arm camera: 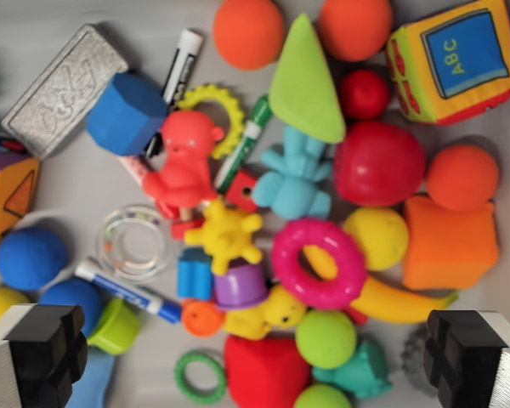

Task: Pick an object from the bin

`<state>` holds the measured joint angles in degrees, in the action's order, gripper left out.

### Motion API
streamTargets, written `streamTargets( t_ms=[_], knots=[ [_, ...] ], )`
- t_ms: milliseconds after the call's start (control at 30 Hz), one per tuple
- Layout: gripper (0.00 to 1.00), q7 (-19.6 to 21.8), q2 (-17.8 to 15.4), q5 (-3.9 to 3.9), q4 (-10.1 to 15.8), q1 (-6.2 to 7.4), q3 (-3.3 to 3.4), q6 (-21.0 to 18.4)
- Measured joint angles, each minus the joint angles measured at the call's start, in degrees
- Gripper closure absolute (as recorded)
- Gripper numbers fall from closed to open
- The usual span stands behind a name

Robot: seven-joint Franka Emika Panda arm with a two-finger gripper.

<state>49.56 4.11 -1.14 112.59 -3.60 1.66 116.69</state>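
The bin point(34, 200), grey-floored, fills the wrist view, crowded with toys; the hand point(259, 357) hangs above its lower part, the two black fingers point(47, 348) spread wide apart at the bottom corners, gripping nothing; an ABC block point(455, 59) sits at upper right; an orange cube point(450, 242) lies beside a red ball point(378, 163); a green cone point(304, 81) points upward; a pink ring point(319, 262) rests touching a banana point(391, 302); a yellow spiky toy point(228, 234) lies near centre.
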Motion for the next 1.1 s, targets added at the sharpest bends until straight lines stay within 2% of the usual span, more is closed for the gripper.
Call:
streamTargets(
  t_ms=[633,1100],
  knots=[
    [0.00,0.60,0.07,0.00,0.06,0.11,-0.01,0.01],
    [0.00,5.08,0.86,0.00,0.73,0.97,-0.26,1.45]
  ],
)
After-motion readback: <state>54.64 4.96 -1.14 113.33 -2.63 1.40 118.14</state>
